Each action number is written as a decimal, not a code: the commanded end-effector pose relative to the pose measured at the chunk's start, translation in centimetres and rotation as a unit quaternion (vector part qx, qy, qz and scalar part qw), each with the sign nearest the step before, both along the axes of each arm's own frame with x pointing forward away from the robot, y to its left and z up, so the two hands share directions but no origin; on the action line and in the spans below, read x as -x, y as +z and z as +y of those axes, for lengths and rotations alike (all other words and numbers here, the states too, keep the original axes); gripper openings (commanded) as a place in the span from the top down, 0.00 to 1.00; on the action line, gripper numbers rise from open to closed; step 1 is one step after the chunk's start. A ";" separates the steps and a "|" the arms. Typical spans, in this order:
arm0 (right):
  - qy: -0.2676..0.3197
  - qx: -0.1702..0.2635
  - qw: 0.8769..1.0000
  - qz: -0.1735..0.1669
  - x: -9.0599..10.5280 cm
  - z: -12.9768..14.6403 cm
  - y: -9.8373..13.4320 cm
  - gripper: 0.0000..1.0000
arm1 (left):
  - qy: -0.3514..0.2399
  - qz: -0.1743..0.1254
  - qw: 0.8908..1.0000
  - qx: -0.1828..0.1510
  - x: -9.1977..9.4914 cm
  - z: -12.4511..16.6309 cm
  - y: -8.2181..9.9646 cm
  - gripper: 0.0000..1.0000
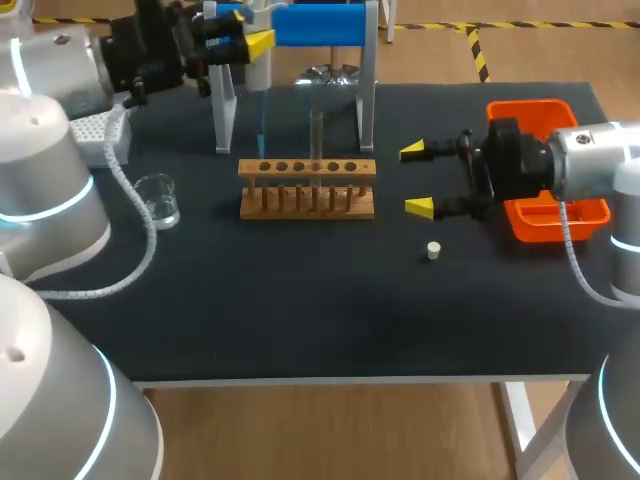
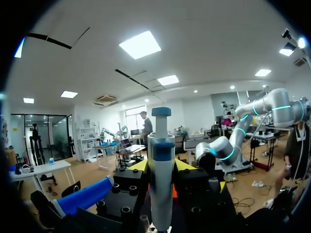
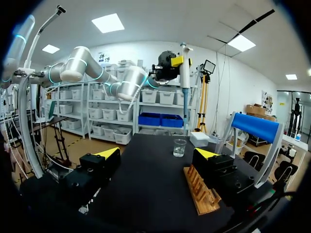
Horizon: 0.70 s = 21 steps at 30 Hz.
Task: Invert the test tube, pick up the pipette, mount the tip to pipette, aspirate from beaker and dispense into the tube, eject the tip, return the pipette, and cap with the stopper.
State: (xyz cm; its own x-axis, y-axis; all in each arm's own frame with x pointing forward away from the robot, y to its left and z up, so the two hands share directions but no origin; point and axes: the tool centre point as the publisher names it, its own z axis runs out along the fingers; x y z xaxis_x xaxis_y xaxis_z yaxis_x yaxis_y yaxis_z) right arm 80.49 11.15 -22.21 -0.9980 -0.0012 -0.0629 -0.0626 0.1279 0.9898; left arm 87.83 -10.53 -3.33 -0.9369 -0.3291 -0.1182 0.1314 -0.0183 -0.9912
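Here, the left gripper [image 1: 247, 40] is clenched on the pipette [image 2: 161, 160], which stands upright between its yellow tips. The pipette's blue lower end [image 1: 262, 118] hangs just behind the wooden rack [image 1: 307, 188]. The left arm comes in from the far left corner, held high above the dark surface [image 1: 300, 310]. The right gripper [image 1: 417, 179] is released, its fingers wide apart and holding nothing, level and pointing at the rack's right end. Its arm lies over the orange tray [image 1: 530, 108]. The test tube [image 1: 316, 128] stands upright in a middle hole of the rack; its contents cannot be told. The clear beaker [image 1: 160, 200] sits left of the rack. The white stopper [image 1: 433, 251] lies on the surface near the right gripper.
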 end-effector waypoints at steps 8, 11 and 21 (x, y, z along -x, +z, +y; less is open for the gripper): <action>0.000 0.001 1.000 0.000 0.1 -0.1 0.1 0.00 | 0.016 0.015 1.000 -0.006 -0.4 8.8 -1.8 1.00; 0.000 0.001 1.000 0.000 0.1 -0.1 0.1 0.00 | 0.020 0.020 1.000 -0.008 -1.1 10.1 -2.1 1.00; 0.000 0.001 1.000 0.000 0.1 -0.1 0.1 0.00 | 0.036 0.033 0.999 0.004 -3.3 13.6 -4.3 1.00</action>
